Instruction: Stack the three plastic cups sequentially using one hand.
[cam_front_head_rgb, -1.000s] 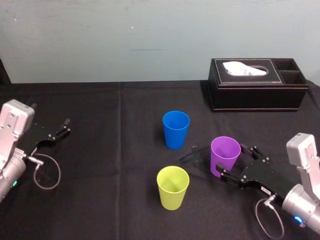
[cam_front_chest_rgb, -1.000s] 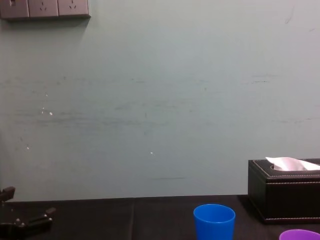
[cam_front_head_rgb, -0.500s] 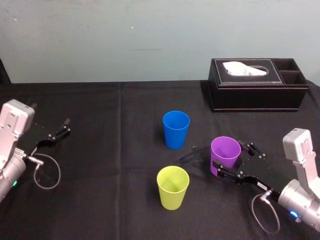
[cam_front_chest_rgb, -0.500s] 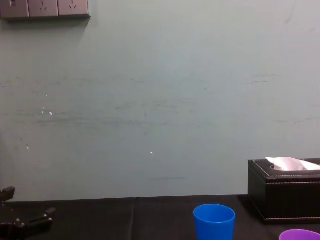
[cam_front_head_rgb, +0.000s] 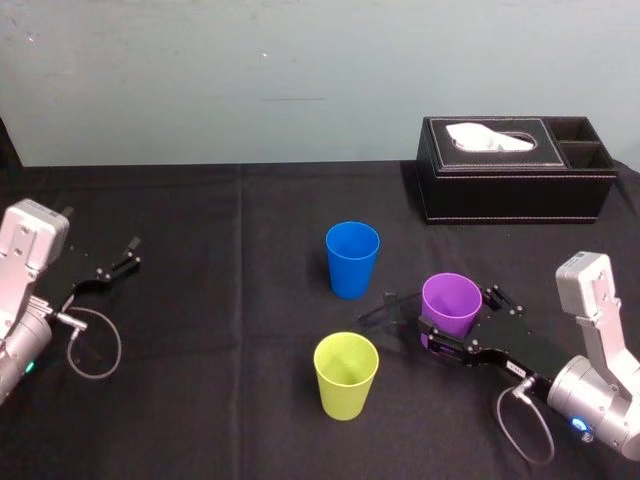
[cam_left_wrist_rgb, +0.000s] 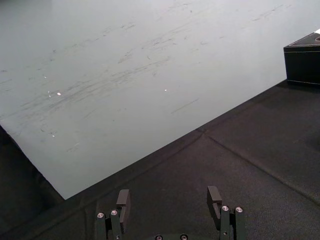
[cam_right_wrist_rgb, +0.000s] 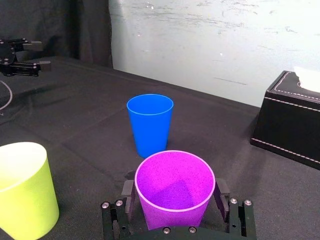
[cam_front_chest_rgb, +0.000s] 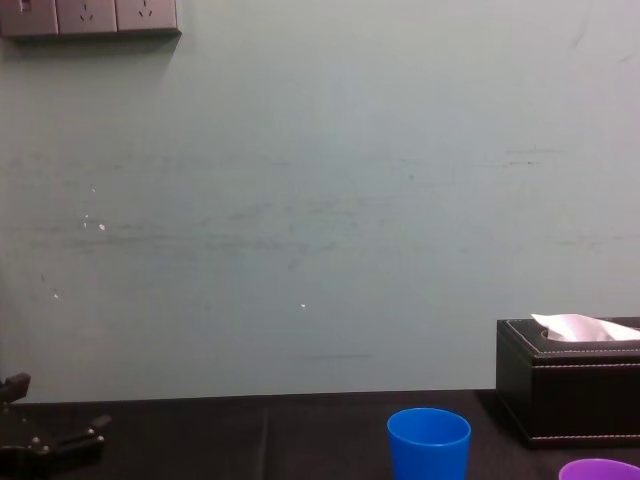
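Three plastic cups stand upright and apart on the black table: a blue cup (cam_front_head_rgb: 352, 260) farthest back, a purple cup (cam_front_head_rgb: 450, 305) to its right and nearer, and a yellow-green cup (cam_front_head_rgb: 346, 375) at the front. My right gripper (cam_front_head_rgb: 455, 320) is open, low at the table, with one finger on each side of the purple cup. In the right wrist view the purple cup (cam_right_wrist_rgb: 174, 187) sits between the fingers (cam_right_wrist_rgb: 129, 194), with the blue cup (cam_right_wrist_rgb: 150, 124) beyond and the yellow-green cup (cam_right_wrist_rgb: 22, 192) off to one side. My left gripper (cam_front_head_rgb: 110, 268) rests open at the far left.
A black tissue box (cam_front_head_rgb: 515, 170) with a white tissue stands at the back right, behind the cups. The pale wall rises along the table's far edge. Black cloth lies bare between the left gripper (cam_left_wrist_rgb: 169, 200) and the cups.
My right gripper has slid forward and to the left, so the purple cup now sits deeper between its fingers. The cups and the left arm have not moved.
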